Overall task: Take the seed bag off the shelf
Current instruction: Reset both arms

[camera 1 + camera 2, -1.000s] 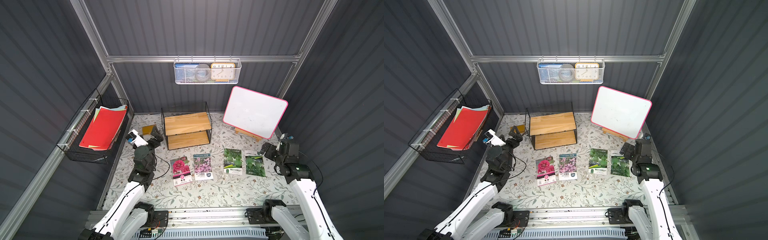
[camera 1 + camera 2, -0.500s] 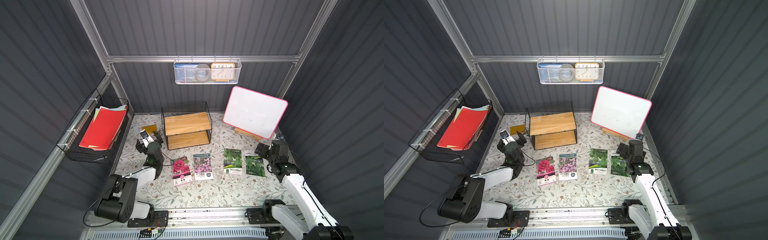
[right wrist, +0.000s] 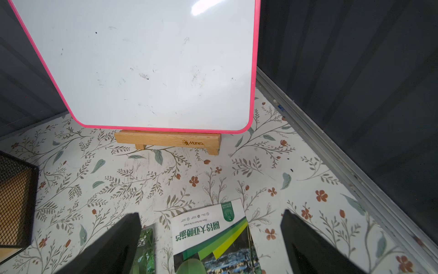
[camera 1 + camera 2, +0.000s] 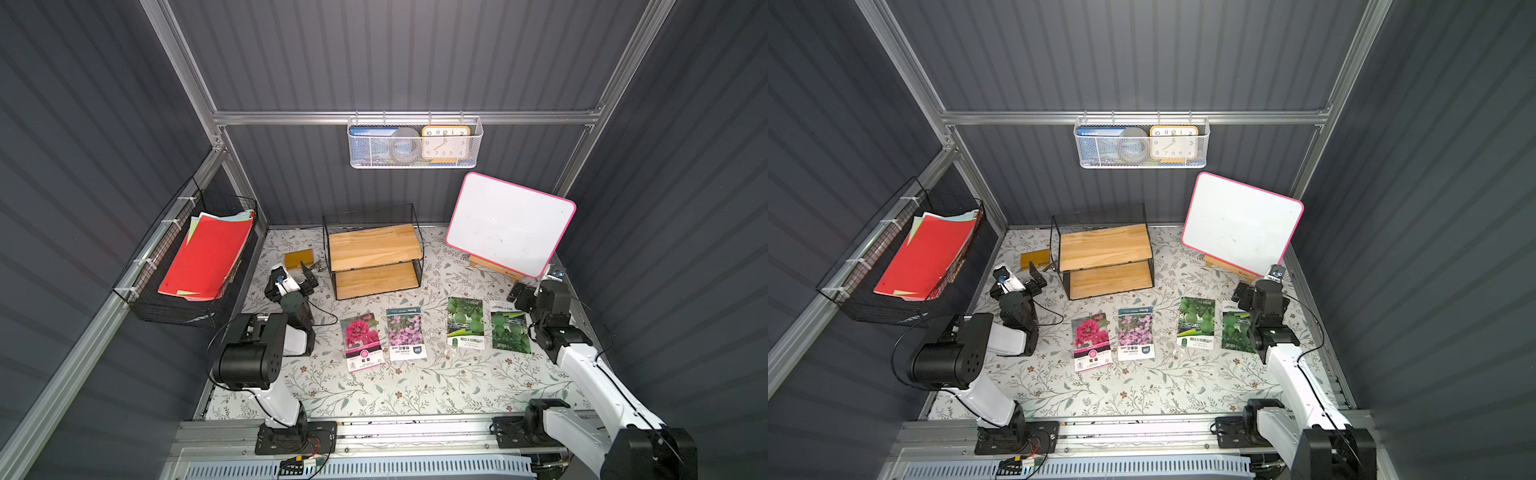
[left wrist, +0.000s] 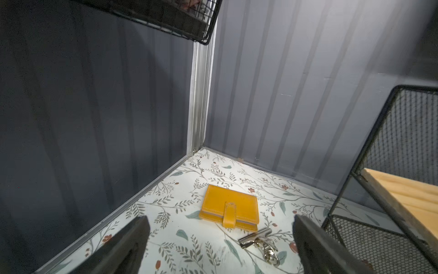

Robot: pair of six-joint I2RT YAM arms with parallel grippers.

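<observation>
In both top views, the shelf (image 4: 374, 253) stood at the back with both wooden boards bare, though the rear of the lower board was hidden under the upper one. Four seed bags (image 4: 405, 332) lay flat in a row on the table (image 4: 415, 395) in front, their long sides running toward the shelf.

Left wrist view: the left gripper (image 5: 219, 220), jaws wide and empty, faced a yellow wallet (image 5: 228, 210) just beside the shelf.

Right wrist view: the right gripper (image 3: 211, 218), also wide and empty, hovered at the end green bag (image 3: 213, 237), making it the arm nearer the row.
</observation>
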